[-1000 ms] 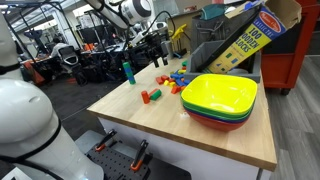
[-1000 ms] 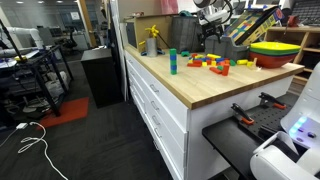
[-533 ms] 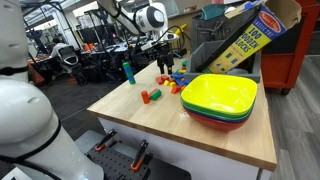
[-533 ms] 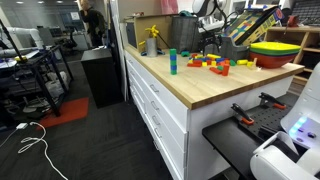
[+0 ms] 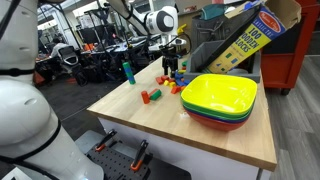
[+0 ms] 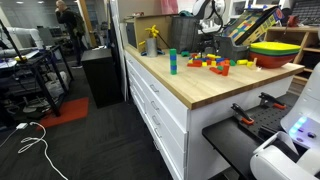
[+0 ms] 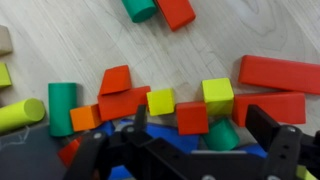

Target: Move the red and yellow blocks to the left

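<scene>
Overhead, the empty hand (image 7: 180,150) gapes wide above one red cube (image 7: 192,118), two yellow cubes (image 7: 218,96).

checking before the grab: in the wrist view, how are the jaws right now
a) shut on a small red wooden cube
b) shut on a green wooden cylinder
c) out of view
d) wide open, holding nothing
d: in the wrist view the jaws stand wide apart, and the small red wooden cube shows between them, lying ungripped on the light wooden tabletop.
</scene>
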Robot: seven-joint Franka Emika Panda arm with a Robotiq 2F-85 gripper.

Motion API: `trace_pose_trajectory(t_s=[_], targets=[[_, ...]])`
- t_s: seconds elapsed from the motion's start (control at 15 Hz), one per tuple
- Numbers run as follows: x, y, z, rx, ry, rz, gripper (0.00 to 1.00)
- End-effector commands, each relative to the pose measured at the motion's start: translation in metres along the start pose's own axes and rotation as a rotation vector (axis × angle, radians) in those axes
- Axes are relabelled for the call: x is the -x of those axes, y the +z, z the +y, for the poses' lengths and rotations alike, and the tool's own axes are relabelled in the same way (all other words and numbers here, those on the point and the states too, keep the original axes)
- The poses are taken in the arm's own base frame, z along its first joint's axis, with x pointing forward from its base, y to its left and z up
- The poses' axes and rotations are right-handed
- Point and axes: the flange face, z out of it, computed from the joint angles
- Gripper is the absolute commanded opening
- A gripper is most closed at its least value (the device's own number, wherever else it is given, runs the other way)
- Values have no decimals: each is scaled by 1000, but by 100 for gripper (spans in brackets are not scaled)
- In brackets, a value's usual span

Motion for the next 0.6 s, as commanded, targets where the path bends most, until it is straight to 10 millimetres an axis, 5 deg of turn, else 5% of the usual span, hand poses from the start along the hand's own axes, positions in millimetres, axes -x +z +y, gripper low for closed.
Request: trace_pose_trajectory(t_s=[0.0,0.33,0.4,0.53], targets=[[-11,2,4,-17,-46,-28,100],[-20,7,9,1,-133,-16,100],[-22,7,9,-3,-145,-15,78],[-23,8,8,-10,-164,-17,68]])
